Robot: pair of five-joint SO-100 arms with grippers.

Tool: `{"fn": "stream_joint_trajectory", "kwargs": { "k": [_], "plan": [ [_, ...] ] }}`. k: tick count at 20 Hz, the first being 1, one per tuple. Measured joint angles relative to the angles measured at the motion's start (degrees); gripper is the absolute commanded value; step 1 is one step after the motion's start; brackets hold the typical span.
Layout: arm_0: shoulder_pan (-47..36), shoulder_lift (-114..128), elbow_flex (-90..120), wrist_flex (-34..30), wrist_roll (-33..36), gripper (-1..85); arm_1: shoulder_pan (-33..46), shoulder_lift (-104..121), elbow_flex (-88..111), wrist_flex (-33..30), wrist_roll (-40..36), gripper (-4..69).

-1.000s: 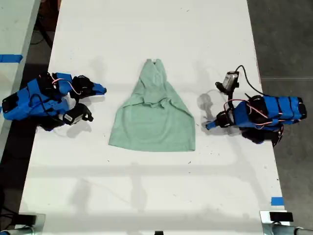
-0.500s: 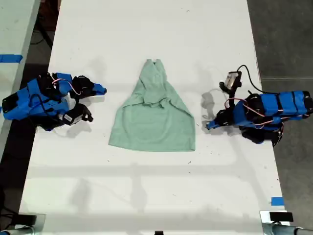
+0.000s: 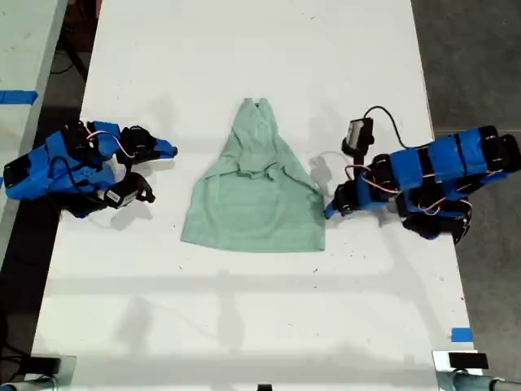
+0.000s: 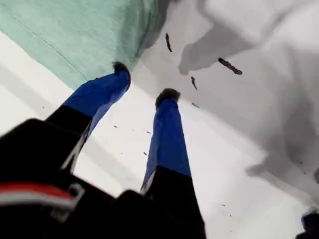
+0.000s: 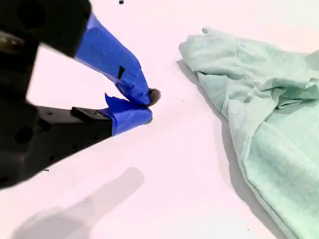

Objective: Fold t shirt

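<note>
The t shirt [image 3: 254,191] lies flat mid-surface; my first claw [image 4: 143,82], spread beside its side edge, could snag only one layer, while my second claw [image 5: 145,105] rests pressed together well apart.

A long white table [image 3: 244,49] — dark grey floor [image 3: 468,57] alongside.

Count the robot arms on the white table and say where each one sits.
2. One arm lies at the exterior view's left of the t shirt; the other arm is at that view's right, its tip close to the shirt's edge.
</note>
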Motion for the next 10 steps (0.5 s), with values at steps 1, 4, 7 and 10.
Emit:
{"fn": "stream_joint_trajectory", "kwargs": {
  "k": [1, 4, 7, 10],
  "plan": [
    [0.00, 0.00, 0.00, 0.00, 0.00, -0.1, 0.00, -4.13, -2.81, -0.70, -0.53, 16.9],
    [0.00, 0.00, 0.00, 0.00, 0.00, -0.1, 0.00, -16.26, -10.90, -1.85, -2.11, 17.1],
    [0.00, 0.00, 0.00, 0.00, 0.00, -0.1, 0.00, -25.75, -14.94, -3.60, -2.37, 15.4],
    [0.00, 0.00, 0.00, 0.00, 0.00, -0.1, 0.00, -29.27, -17.31, -4.57, -2.46, 1.6]
  ]
}}
